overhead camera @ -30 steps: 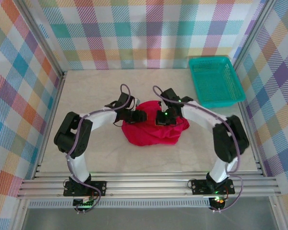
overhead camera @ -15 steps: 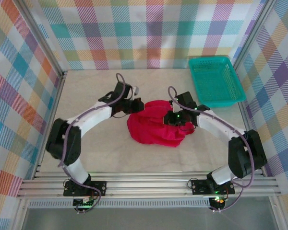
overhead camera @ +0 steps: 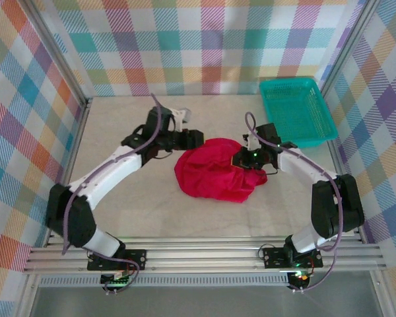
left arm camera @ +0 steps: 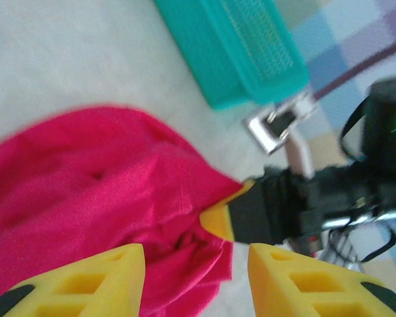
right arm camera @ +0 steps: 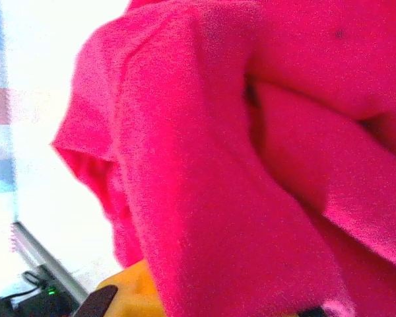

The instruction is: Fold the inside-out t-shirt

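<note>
On the t-shirt (overhead camera: pixel 208 177), right tool (overhead camera: pixel 240 158) (tight pinch)

Teal basket (overhead camera: pixel 297 109), far-right corner of table (overhead camera: pixel 204 218).

Overhead looks down; only right wrist camera hugs t-shirt (overhead camera: pixel 214 175).

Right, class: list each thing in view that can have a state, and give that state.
t-shirt: crumpled in a heap, not yet folded.
left claw: open, over the t-shirt.
right claw: shut on the t-shirt's edge.
basket: upright, empty.
</note>
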You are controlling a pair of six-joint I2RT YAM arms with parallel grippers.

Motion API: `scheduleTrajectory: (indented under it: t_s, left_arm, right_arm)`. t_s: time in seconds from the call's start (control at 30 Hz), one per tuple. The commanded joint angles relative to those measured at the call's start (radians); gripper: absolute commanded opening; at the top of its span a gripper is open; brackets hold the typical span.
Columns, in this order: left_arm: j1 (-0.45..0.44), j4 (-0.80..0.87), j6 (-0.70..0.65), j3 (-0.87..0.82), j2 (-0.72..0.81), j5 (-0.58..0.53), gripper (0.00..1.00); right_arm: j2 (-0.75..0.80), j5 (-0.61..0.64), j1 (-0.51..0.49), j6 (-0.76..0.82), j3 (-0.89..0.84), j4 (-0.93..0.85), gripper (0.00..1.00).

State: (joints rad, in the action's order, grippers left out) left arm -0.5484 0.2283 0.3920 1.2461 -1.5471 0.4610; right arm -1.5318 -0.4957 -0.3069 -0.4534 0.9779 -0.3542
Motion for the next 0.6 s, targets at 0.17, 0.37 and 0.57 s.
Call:
scheduleTrajectory:
  t_s: [0.17,0.37,0.57]
  left_arm:
    - [-0.061,-0.014,-0.060,-0.036,-0.146,0.062,0.43]
    - [-0.076,-0.024,-0.032,-0.013,-0.236,-0.021,0.43]
    - [-0.094,0.001,-0.040,0.052,-0.328,-0.100,0.46]
  right_arm:
    - [0.011,-0.144,0.003,-0.101,-0.030,0.156,0.00]
    - [0.009,-0.132,0.004,-0.096,-0.004,0.130,0.00]
    - [0.009,-0.132,0.004,-0.092,-0.001,0.122,0.00]
